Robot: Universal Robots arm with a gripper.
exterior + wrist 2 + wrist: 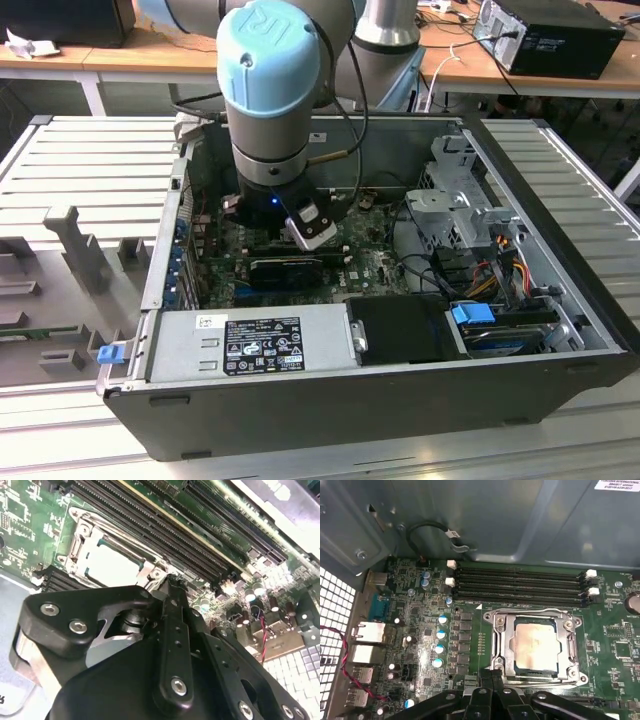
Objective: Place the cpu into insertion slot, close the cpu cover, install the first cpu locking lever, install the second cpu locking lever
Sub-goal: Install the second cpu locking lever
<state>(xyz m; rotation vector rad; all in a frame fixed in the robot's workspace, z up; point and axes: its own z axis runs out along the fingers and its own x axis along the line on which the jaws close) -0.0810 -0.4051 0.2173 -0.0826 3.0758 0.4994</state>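
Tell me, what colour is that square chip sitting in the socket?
The cpu looks pale beige with a silvery sheen, clearest in the first wrist view.

Grey arm (268,120) w/ blue cap; black pincer (172,587), silver screws.

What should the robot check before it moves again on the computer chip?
1. Chip lying flat in place: ok.
2. Cover down around the chip: ok.
3. Hand at the cover's edge, fingers together: ok.
4. Locking levers latched: cannot tell.
5. Long memory slots apart from the hand: ok.
6. Red wire away from the hand: ok.
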